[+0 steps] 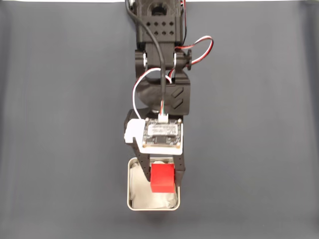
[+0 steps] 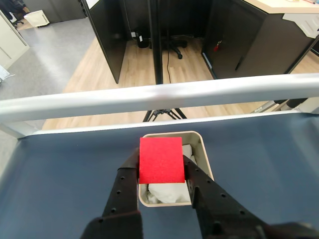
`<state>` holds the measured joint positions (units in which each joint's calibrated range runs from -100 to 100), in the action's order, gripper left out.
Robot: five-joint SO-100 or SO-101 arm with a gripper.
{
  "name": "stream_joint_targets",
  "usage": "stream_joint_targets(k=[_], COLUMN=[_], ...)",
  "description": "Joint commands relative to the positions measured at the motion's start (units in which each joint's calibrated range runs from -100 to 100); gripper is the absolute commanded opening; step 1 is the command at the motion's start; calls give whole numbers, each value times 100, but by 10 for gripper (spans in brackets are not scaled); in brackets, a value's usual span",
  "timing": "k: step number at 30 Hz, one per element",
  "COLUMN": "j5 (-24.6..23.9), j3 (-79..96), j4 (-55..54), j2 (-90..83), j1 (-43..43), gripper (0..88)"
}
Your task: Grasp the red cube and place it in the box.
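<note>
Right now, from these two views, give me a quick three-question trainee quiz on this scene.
1. True or false: the red cube lies loose on the white lining.
2. The metal tin sits: A) beside the cube, B) beneath it, C) on the rail.
3. Fill in: the gripper has its jaws ____ on the cube.

Key: 1 false, it is held between the jaws above the lining. 2 B. 3 shut.
</note>
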<state>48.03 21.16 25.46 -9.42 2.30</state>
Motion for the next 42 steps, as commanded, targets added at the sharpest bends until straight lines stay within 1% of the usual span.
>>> stream_joint_targets(k=[1, 29, 42], j5=[0, 249, 254], j3=[-346, 293, 448], j4=[-169, -611, -660], j2=[-11, 67, 32], j1=[68, 288, 274], gripper=[94, 95, 95])
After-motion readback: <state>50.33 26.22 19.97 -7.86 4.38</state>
